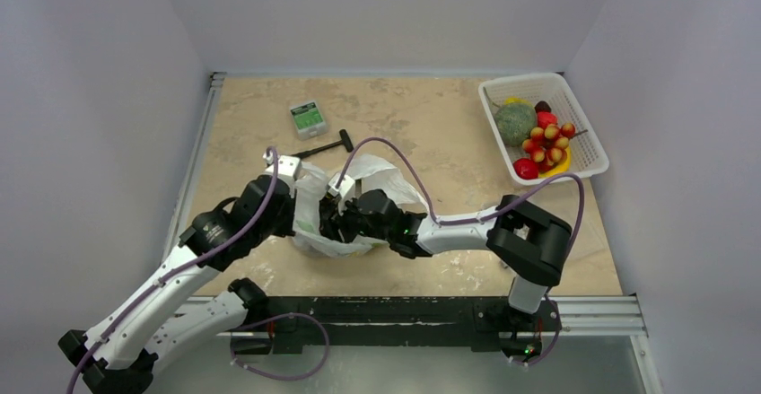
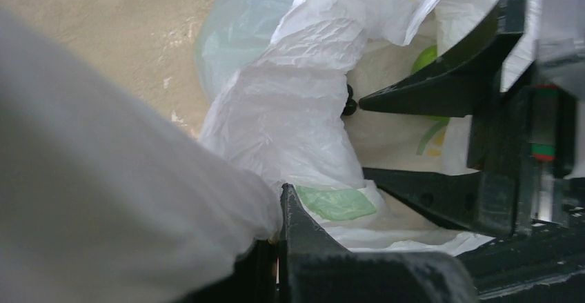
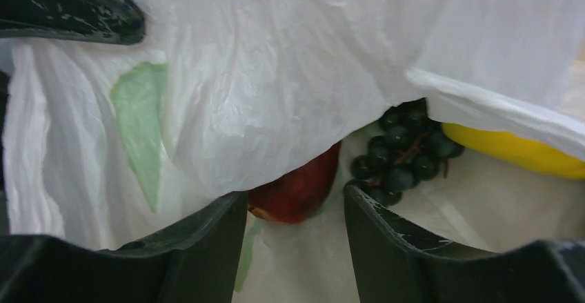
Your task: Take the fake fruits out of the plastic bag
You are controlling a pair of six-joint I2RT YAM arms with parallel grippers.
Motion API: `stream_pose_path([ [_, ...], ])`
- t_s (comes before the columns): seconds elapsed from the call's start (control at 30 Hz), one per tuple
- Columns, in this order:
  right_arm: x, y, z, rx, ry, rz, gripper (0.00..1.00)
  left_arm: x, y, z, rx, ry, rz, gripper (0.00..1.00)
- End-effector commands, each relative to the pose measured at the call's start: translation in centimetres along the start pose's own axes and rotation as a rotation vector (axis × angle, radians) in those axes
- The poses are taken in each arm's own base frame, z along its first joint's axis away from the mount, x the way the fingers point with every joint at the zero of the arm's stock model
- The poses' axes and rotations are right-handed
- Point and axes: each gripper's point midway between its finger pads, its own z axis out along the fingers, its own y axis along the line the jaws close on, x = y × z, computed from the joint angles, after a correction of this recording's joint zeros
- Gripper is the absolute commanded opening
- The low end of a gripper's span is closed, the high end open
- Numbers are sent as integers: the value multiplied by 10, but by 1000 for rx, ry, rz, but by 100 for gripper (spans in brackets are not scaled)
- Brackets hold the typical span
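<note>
The white plastic bag (image 1: 377,177) lies crumpled at the table's middle, between both arms. My left gripper (image 2: 284,194) is shut on a fold of the bag's left edge and holds the mouth up. My right gripper (image 3: 295,201) is inside the bag mouth, open, with nothing between its fingers. Just ahead of its fingertips lies a red apple (image 3: 303,182), half under a flap of plastic. To its right are a bunch of dark grapes (image 3: 400,152) and a yellow fruit (image 3: 514,150). A bit of green fruit (image 2: 425,58) shows behind the right gripper's fingers (image 2: 441,90).
A white basket (image 1: 588,147) at the back right holds several fake fruits. A small clear box of screws (image 1: 308,118) and a black hammer-like tool (image 1: 325,147) lie behind the bag. White walls close in the table on three sides.
</note>
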Motion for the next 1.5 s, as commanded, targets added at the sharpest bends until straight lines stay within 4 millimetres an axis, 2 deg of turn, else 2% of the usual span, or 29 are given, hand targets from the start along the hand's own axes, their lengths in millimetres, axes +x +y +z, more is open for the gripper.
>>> stream_pose_path([
  [0.0, -40, 39, 5, -172, -105, 103, 56, -24, -35, -17, 203, -80, -62, 0],
  [0.17, -46, 35, 5, -150, -120, 168, 64, -85, -93, -64, 503, -147, -164, 0],
  [0.23, -47, 33, 4, -158, -125, 213, 66, -107, -104, -77, 556, -170, -170, 0],
  [0.33, -47, 31, 1, -156, -138, 241, 73, -116, -103, -79, 536, -165, -164, 0],
  [0.4, -43, 28, 2, -141, -130, 236, 79, -106, -96, -72, 495, -140, -157, 0],
  [0.47, -41, 23, 2, -112, -124, 229, 84, -85, -82, -61, 421, -102, -160, 0],
  [0.57, -40, 10, 2, -43, -124, 228, 93, -46, -53, -46, 286, -44, -150, 0],
  [0.63, -37, 4, 7, -12, -106, 218, 95, -20, -29, -40, 179, -11, -136, 0],
  [0.73, -35, -3, 16, 29, -84, 174, 97, 4, 2, -41, 44, 21, -142, 0],
  [0.77, -34, -7, 19, 50, -75, 157, 98, 6, 6, -43, 28, 11, -169, 0],
  [0.87, -36, -6, 26, 43, -63, 119, 99, 8, -2, -44, 77, 2, -211, 0],
  [0.97, -39, 1, 31, 17, -61, 80, 99, 21, 0, -42, 24, 69, -324, 0],
  [1.03, -33, 8, 35, -3, -52, 42, 99, 34, 7, -38, -51, 114, -394, 0],
  [1.1, -17, 14, 45, 7, -8, 14, 99, 45, 19, -34, -146, 130, -467, 0],
  [1.17, -3, 11, 55, 50, 22, 0, 99, 54, 31, -32, -237, 123, -553, 0],
  [1.3, 10, -12, 60, 217, 12, 18, 99, 70, 41, -14, -340, 89, -690, 0],
  [1.47, 10, -28, 45, 309, -19, 44, 87, 92, 60, -7, -505, 97, -746, 0],
])
